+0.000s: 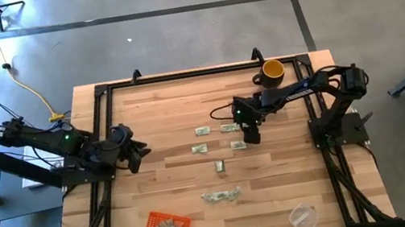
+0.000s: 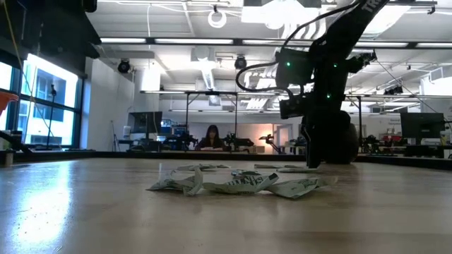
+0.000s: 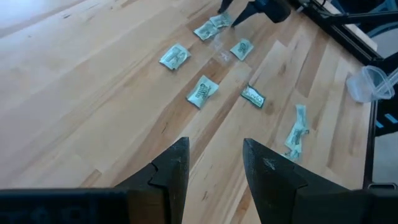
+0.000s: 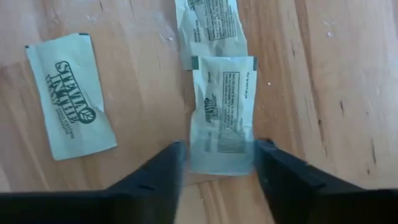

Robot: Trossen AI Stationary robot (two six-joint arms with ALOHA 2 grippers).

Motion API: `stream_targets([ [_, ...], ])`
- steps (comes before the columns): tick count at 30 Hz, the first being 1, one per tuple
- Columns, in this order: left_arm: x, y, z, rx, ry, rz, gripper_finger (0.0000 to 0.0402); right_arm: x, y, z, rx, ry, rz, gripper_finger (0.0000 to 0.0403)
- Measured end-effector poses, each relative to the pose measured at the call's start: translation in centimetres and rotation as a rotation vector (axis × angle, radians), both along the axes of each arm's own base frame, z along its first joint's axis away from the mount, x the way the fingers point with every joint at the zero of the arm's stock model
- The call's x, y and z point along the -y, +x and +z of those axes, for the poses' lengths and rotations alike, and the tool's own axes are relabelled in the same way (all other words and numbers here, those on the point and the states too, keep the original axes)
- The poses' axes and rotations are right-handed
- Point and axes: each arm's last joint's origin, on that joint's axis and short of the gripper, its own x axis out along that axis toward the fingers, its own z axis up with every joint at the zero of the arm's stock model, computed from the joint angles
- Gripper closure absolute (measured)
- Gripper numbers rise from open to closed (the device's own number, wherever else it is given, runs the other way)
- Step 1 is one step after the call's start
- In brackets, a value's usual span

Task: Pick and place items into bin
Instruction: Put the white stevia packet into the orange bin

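Note:
Several pale green-and-white packets lie flat on the wooden table's middle (image 1: 202, 131) (image 1: 220, 165) (image 1: 221, 196). My right gripper (image 1: 252, 136) is open and points down, low over the table in the low view (image 2: 311, 161). In its wrist view its fingers stand on either side of one packet (image 4: 222, 112). A second packet (image 4: 208, 28) overlaps that one's far end, and a third (image 4: 71, 93) lies beside it. The orange bin (image 1: 151, 222) at the near left holds several packets. My left gripper (image 3: 214, 168) is open and empty at the table's left side (image 1: 133, 150). My right gripper's open fingers (image 4: 168, 171) stand at the two long sides of the packet's near end (image 4: 217, 158), coming from above and pointing down. I cannot tell whether they touch it. The packet lies flat on the table.
A yellow-and-black mug (image 1: 272, 71) stands at the far right, close behind the right arm. A clear plastic cup (image 1: 303, 216) lies at the near right. A black frame (image 1: 101, 89) runs round the table's edges. A person sits far off in the room (image 2: 212, 137).

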Motion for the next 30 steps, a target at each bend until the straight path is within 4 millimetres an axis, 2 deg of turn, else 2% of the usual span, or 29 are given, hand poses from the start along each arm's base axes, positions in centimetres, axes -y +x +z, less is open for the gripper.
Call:
stream_targets([
  [5, -0.4, 0.1, 0.0, -0.003, 0.017, 0.014, 0.0218, 0.2, 0.0, 0.0, -0.007, -0.045, 0.004, 0.0326],
  [9, -0.4, 0.1, 0.0, -0.002, 0.015, 0.012, 0.0218, 0.3, 0.0, 0.0, -0.015, -0.063, -0.025, 0.0389],
  [16, 0.0, 0.6, 0.5, 0.049, -0.003, -0.066, 0.0218, -1.9, 1.5, 1.4, -0.018, -0.143, -0.055, 0.0398],
  [19, 0.1, 0.9, 0.9, 0.090, 0.035, -0.125, 0.0218, -3.1, 3.5, 3.3, 0.085, -0.098, -0.069, 0.0398],
  [25, 0.3, 1.5, 0.8, 0.082, 0.090, -0.154, 0.0218, -5.4, 7.8, 9.1, 0.354, -0.055, -0.070, 0.0399],
  [30, 0.2, 3.0, 0.4, 0.074, 0.038, -0.077, 0.0218, -7.4, 9.5, 13.4, 0.482, -0.099, -0.039, 0.0401],
])
